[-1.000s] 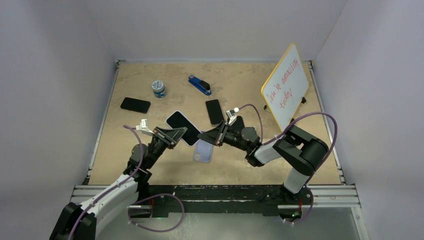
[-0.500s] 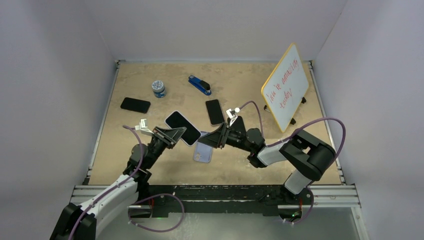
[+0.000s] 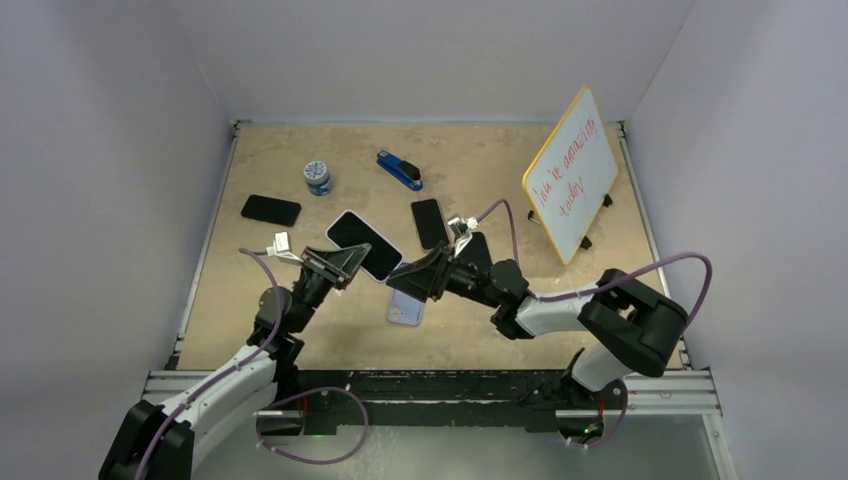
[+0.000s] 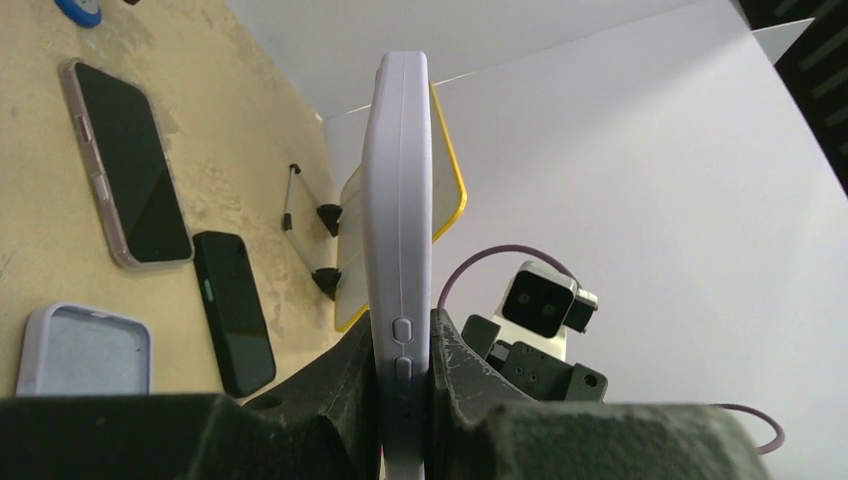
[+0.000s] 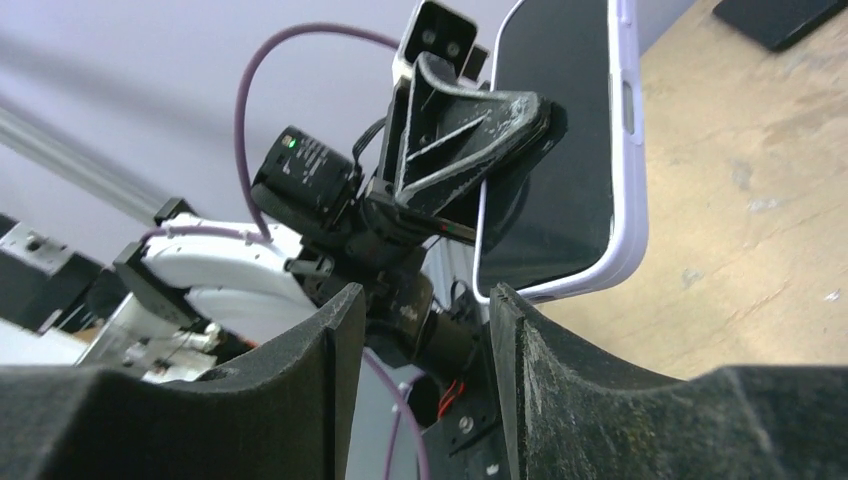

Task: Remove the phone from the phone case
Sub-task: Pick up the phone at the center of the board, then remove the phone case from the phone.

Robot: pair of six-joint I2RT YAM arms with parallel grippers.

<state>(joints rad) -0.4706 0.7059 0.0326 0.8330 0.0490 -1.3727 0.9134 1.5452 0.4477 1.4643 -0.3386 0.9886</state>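
Observation:
My left gripper (image 3: 338, 264) is shut on a phone in a lavender case (image 3: 366, 244) and holds it off the table, screen up and tilted. In the left wrist view the cased phone (image 4: 400, 230) stands edge-on between the jaws, side buttons showing. My right gripper (image 3: 414, 279) is open and empty, just right of the phone's near end. In the right wrist view the phone (image 5: 560, 150) hangs ahead and to the right of the open jaws, apart from them, with the left gripper's fingers (image 5: 470, 150) clamped on it.
An empty lavender case (image 3: 405, 307) lies under the right gripper. A black phone (image 3: 430, 222) lies behind it, another black phone (image 3: 270, 210) at the left. A jar (image 3: 317, 177), a blue stapler (image 3: 400, 170) and a yellow-rimmed whiteboard (image 3: 570, 175) stand farther back.
My left gripper has lifted the cased phone up. My right arm has risen and turned, jaws open.

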